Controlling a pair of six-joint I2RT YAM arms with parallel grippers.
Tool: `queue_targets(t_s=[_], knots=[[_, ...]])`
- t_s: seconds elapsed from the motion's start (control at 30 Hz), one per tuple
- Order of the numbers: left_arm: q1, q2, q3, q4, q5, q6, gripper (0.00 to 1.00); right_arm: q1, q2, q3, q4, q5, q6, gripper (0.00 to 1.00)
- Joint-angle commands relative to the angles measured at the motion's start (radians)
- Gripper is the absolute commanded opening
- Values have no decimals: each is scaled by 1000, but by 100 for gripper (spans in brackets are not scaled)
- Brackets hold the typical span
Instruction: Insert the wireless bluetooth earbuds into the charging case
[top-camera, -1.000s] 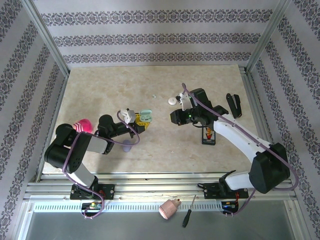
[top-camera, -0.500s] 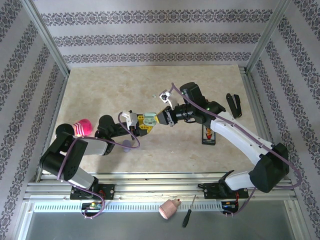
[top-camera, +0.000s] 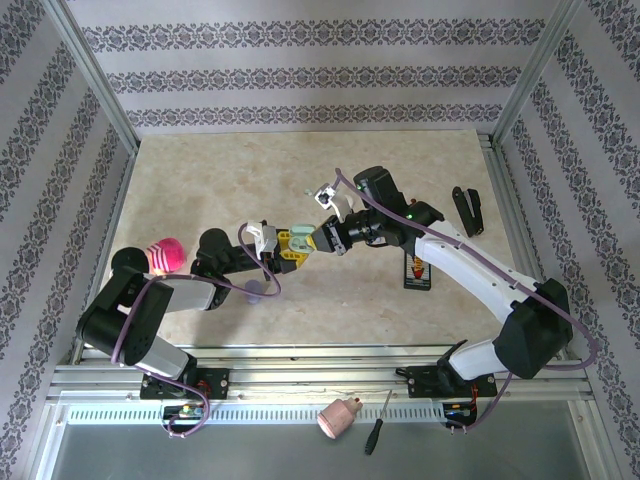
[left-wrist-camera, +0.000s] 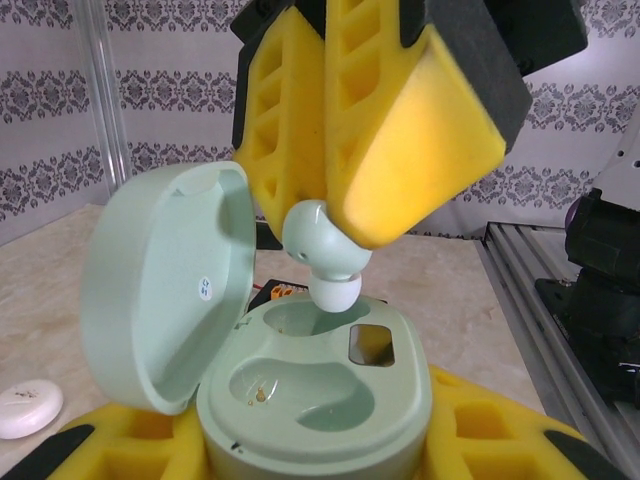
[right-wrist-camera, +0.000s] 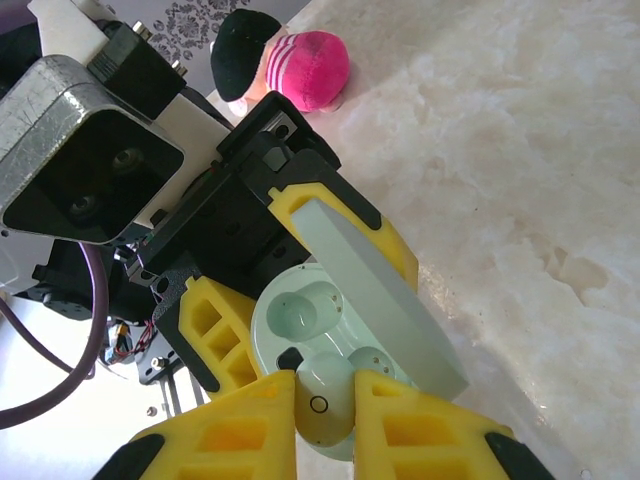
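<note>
My left gripper (top-camera: 288, 248) is shut on a mint green charging case (left-wrist-camera: 310, 400), holding its base between yellow fingers (right-wrist-camera: 215, 340). The lid (left-wrist-camera: 160, 290) stands open to the left, and both sockets are empty. My right gripper (right-wrist-camera: 325, 410) is shut on a mint green earbud (left-wrist-camera: 325, 265) with a white tip. It comes in from above, and the tip hangs just over the far socket, next to the case's small dark window. In the top view the right gripper (top-camera: 322, 240) meets the case (top-camera: 298, 236) left of the table's middle.
A pink plush toy (top-camera: 165, 251) lies by the left arm. A white pebble-shaped case (left-wrist-camera: 28, 408) rests on the table beyond the left gripper. A black tool (top-camera: 467, 210) and an orange-and-black one (top-camera: 416, 270) lie at the right. A lilac thing (top-camera: 256, 292) sits under the left arm.
My right arm has swung left from the table's middle, bringing the earbud over the open case. The left gripper has shifted slightly right with the case.
</note>
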Motion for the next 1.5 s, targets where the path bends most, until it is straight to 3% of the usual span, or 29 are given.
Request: queue_targets(t_s=[0.0,0.43,0.67,0.93,1.1,1.3,1.47], knots=[[-20,-34,27,6,20,7,16,11,16,14,-3,-5,-34,16],[-20,-32,33,32,0,-2,16,12,26,-3,-65,19,-73,17],[-20,-30,30,41,-26,-9,16,14,-2,9,-40,60,-50,40],[-2,-17,7,85,-111,-15,16,1,-122,-45,39,103,-44,54],[91,1,-37,151,-166,-17,16,-28,-170,-119,180,252,13,60],[140,-36,-86,187,-264,9,16,-74,1,-44,231,507,76,60],[140,-85,-115,187,-297,15,16,-60,250,118,222,611,65,61]])
